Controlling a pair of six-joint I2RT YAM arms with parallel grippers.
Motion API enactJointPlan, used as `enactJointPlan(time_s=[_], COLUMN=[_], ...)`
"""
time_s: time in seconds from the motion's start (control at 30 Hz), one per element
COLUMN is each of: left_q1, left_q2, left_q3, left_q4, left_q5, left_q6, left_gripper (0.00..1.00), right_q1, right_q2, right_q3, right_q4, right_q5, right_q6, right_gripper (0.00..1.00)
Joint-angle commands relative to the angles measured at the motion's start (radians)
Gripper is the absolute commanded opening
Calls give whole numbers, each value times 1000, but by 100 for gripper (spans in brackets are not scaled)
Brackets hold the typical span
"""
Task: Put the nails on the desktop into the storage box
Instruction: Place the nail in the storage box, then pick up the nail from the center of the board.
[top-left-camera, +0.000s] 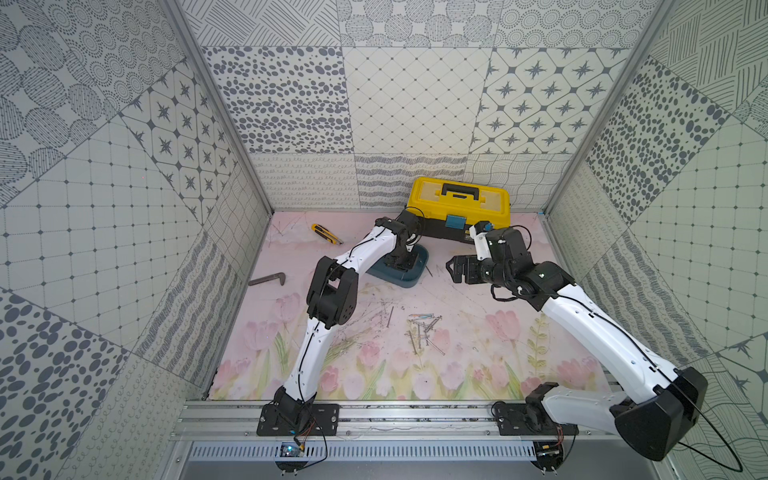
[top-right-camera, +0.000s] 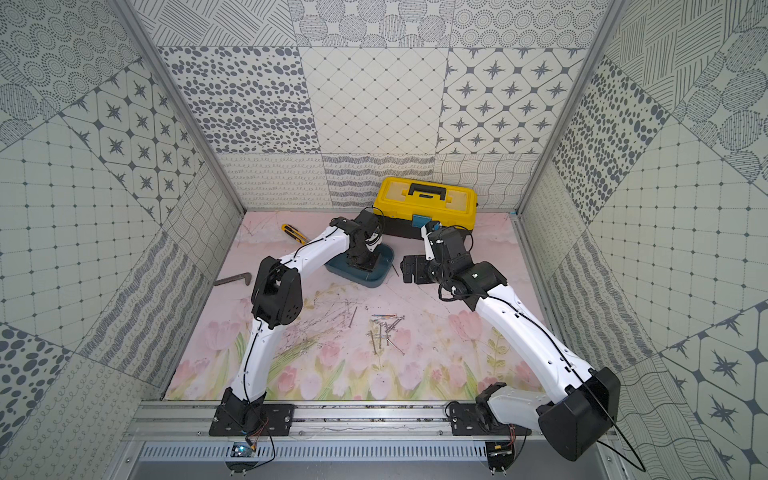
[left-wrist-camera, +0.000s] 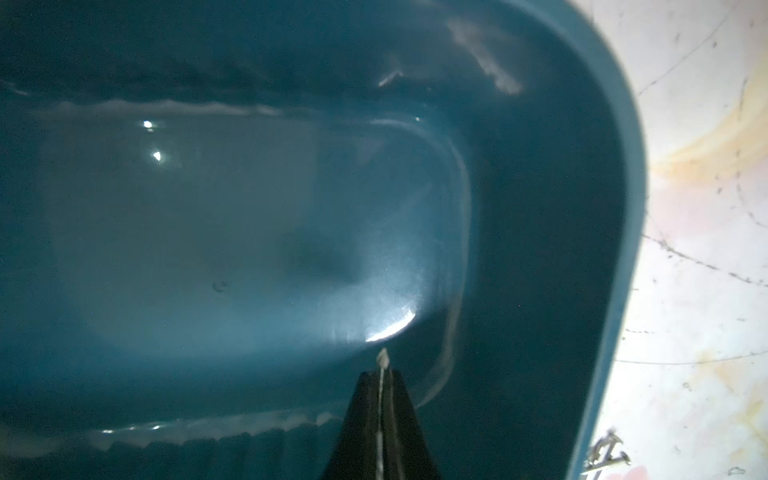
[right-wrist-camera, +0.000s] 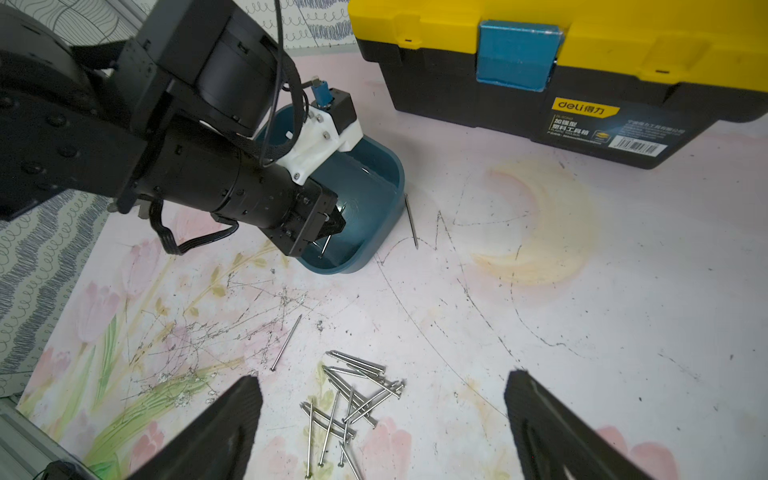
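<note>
From my station, the nail (left-wrist-camera: 382, 358) I care about sits pinched between the nearly closed fingers of the left pincer (left-wrist-camera: 381, 374). Only a thin grey sliver shows in that narrow gap. In the right wrist view the same nail (right-wrist-camera: 325, 245) hangs tip-down from the left pincer (right-wrist-camera: 332, 226), inside the walls of the storage box (right-wrist-camera: 390, 216). The box is a glossy teal plastic tub with rounded corners and a smooth floor (I can make out nothing lying on the floor that shows). One loose nail (right-wrist-camera: 411, 222) lies on the counter (right-wrist-camera: 582, 311) just beside the box's wall, and another (right-wrist-camera: 286, 343) lies alone among dark scratches. The remaining nails (right-wrist-camera: 353, 395) form a crisscrossed heap of slim, shiny pins near the middle of the tulip print, seen in both top views (top-left-camera: 424, 328) (top-right-camera: 386, 332). My right pincer (right-wrist-camera: 382, 374) is spread wide and holds nothing, hovering near the box (top-left-camera: 409, 278). Behind stands a yellow-and-black toolbox (right-wrist-camera: 582, 41).
</note>
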Motion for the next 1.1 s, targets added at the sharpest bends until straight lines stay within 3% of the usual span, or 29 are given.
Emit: enactJointPlan(time_s=[0.0,0.13,0.27,0.5,0.7,1.07], left_q1=[-7,-7,-7,3,20,17], left_q2=[7,-21,-86,-297,-489,-799], left_q3=[12,12,-8,-108,-256,-702], left_q4=[-20,-10,10,63,39,16], left_q5=[6,30,44,55,70,93], left_q6=[-19,-46,-69,-107,-134,-182], left_gripper=[24,48,58,63,65,63], right_q1=[1,-1,-4,-4,-3,19], right_q2=[-16,-15,13,71,129,202], right_q3=[-19,-29,-25,1,33,19], right_q4=[31,31,32,34,34,43], right_q5=[-9,-10,-55,-75,-191,-233], right_q6=[35,43,46,92,128,181], right_gripper=[97,97,97,97,97,97])
